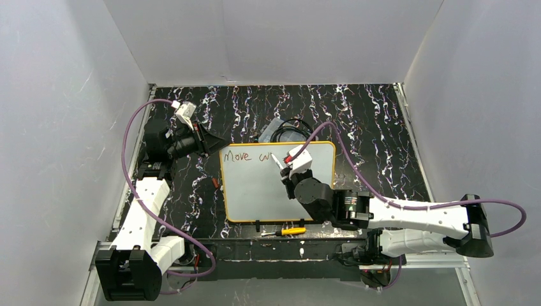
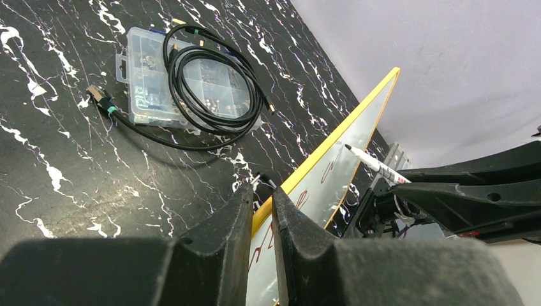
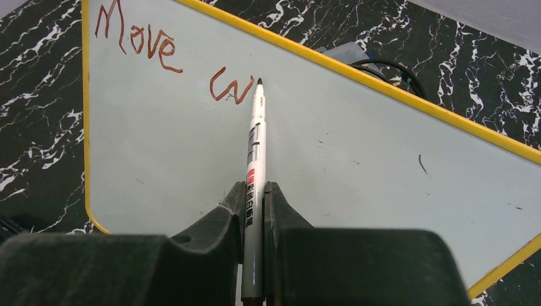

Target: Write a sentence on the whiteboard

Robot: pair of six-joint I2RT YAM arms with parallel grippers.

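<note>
The whiteboard point(image 1: 255, 191), white with a yellow rim, stands mid-table. The sentence point(image 1: 245, 155) along its top edge reads "Move w" in reddish-brown script. My left gripper point(image 1: 215, 148) is shut on the board's upper left corner. In the left wrist view the whiteboard point(image 2: 348, 153) has its yellow rim pinched in that gripper point(image 2: 261, 194). My right gripper point(image 1: 285, 168) is in front of the board, shut on a white marker point(image 1: 278, 161). In the right wrist view the marker point(image 3: 255, 140) stands upright in the right gripper point(image 3: 255, 190). Its tip touches the whiteboard point(image 3: 357, 146) at the end of the "w" of the sentence point(image 3: 143, 41).
A clear compartment box point(image 1: 279, 132) with a coiled black cable on it sits just behind the board, also in the left wrist view as the box point(image 2: 150, 76). A yellow-handled screwdriver point(image 1: 288, 231) lies at the table's near edge. Grey walls close in three sides.
</note>
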